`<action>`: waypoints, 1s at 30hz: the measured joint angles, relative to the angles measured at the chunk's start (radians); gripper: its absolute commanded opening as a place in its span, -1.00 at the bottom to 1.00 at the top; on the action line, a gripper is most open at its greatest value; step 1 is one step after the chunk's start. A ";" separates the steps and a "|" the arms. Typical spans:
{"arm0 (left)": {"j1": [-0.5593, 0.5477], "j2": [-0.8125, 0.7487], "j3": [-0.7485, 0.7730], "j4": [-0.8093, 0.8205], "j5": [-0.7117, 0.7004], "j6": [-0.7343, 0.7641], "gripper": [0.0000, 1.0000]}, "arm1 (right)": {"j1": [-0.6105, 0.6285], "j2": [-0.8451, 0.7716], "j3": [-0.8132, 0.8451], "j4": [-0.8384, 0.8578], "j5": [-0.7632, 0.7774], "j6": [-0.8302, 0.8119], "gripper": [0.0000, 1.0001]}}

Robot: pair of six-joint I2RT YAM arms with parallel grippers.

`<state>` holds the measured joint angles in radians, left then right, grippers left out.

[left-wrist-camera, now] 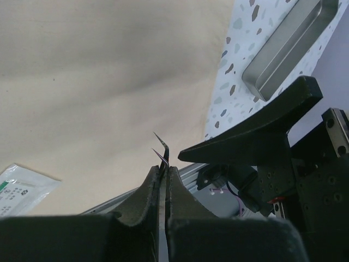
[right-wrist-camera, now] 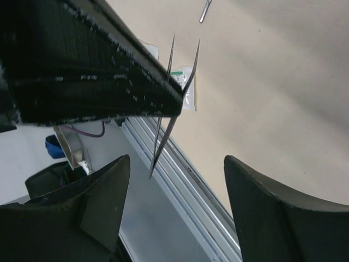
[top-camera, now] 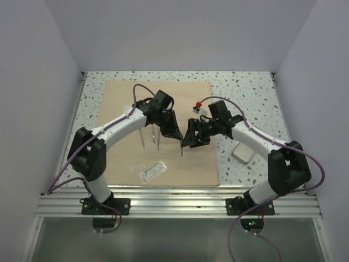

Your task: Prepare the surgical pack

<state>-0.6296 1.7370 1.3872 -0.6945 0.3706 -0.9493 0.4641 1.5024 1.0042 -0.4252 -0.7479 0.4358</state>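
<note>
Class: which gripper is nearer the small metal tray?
Right. The right gripper hangs over the cloth wrap left of the metal tray; the left gripper sits farther left, beyond it.

Lab enclosure, white walls (top-camera: 32, 82), speckled table (top-camera: 245, 87)

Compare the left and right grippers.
The left gripper is shut, while the right gripper stands open. The left gripper pinches tweezers; the right gripper holds nothing. Both hang close together above the cloth, facing each other.
</note>
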 measured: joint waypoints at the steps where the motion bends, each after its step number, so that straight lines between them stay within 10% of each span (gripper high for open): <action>1: -0.003 0.000 0.000 0.000 0.002 -0.002 -1.00 | 0.001 0.009 0.000 0.008 -0.004 0.005 0.42; 6: -0.014 0.008 0.000 0.008 0.018 -0.013 -1.00 | 0.003 0.047 0.000 0.048 -0.005 0.029 0.25; 15: -0.014 0.042 0.004 0.035 0.043 -0.021 -1.00 | 0.004 0.073 0.000 0.088 -0.027 0.073 -1.00; 17: -0.012 0.046 0.005 0.036 0.047 -0.020 -0.97 | 0.004 0.077 -0.002 0.089 -0.027 0.084 -1.00; 20: -0.008 0.055 0.006 0.047 0.056 -0.016 0.03 | 0.000 0.082 -0.002 0.090 -0.029 0.093 -1.00; 23: 0.020 0.059 0.010 0.066 0.068 -0.003 0.54 | 0.000 0.081 -0.005 0.088 -0.024 0.099 -1.00; 30: 0.175 0.058 0.045 0.043 0.009 0.088 0.59 | -0.142 0.070 -0.014 0.002 0.101 0.084 -1.00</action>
<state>-0.4541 1.7950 1.4322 -0.6510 0.3798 -0.8612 0.3218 1.5726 0.9897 -0.4232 -0.6472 0.5198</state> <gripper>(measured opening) 0.808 0.036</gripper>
